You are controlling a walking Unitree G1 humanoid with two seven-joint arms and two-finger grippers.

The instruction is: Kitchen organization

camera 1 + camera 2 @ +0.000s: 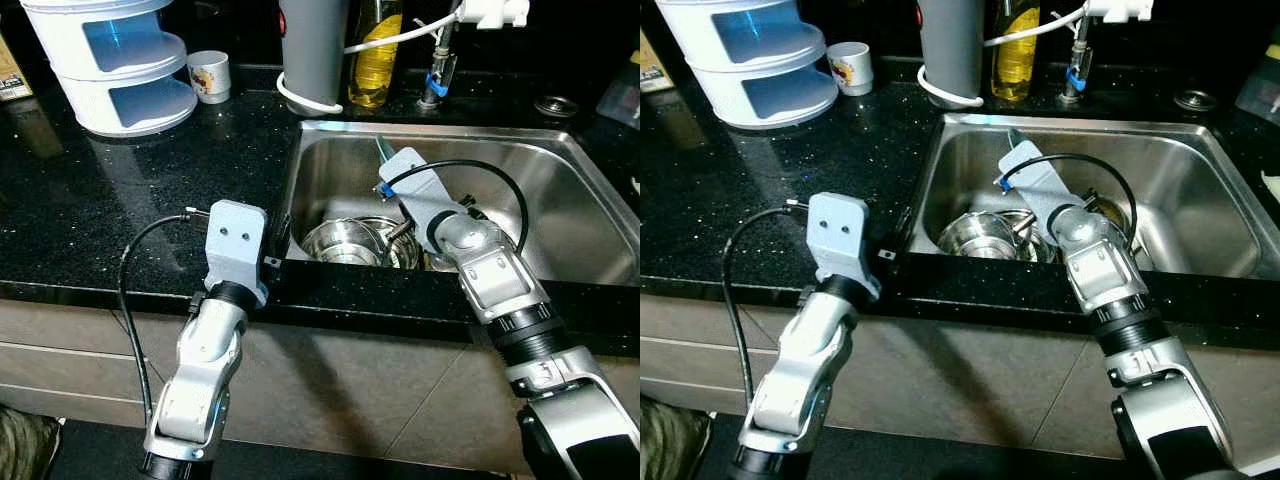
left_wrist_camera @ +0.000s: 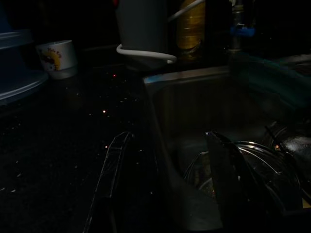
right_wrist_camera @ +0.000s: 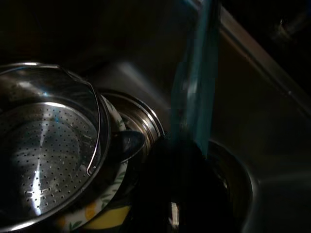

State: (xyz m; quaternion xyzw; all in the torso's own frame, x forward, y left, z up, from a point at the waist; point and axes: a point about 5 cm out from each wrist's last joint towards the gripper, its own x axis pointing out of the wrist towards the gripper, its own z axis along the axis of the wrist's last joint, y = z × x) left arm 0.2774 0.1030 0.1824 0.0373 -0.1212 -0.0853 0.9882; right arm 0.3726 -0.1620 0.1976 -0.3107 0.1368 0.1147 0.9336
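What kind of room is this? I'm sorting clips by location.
Most likely a home kitchen: a stainless sink holding metal bowls, set into a black stone countertop, with an oil bottle behind.

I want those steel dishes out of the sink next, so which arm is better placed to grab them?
Right. Its tool already reaches inside the sink, just above the steel bowls. The left tool sits over the countertop edge outside.

In the rectangular steel sink lie round steel bowls. Left of the sink, on the black speckled surface, stand a white tiered plastic rack and a small white printed cup.
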